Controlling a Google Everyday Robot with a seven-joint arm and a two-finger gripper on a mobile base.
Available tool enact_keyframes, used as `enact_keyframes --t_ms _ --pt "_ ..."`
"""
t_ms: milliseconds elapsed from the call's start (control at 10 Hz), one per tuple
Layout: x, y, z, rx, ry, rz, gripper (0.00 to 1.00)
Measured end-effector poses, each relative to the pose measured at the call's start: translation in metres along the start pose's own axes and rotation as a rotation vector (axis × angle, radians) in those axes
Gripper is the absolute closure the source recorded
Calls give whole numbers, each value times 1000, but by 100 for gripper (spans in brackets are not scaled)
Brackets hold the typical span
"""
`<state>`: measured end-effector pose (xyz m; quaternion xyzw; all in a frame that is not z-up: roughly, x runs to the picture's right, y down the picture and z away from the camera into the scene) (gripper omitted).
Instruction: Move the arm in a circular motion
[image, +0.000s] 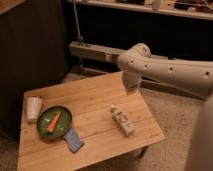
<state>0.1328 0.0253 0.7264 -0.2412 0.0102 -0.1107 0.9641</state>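
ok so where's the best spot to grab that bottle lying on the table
Likely across the middle of the bottle, coming straight down from above. It lies flat on the table with open wood either side, so its long sides are free. The gripper on the arm hangs above the table's far edge.

A light wooden table (100, 100) on speckled, possibly carpeted floor (170, 112), dark wall panels (35, 45) behind.
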Motion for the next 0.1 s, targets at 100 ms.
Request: enact_keyframes --t_ms 100 --pt "-8 24 -14 9 0 16 100"
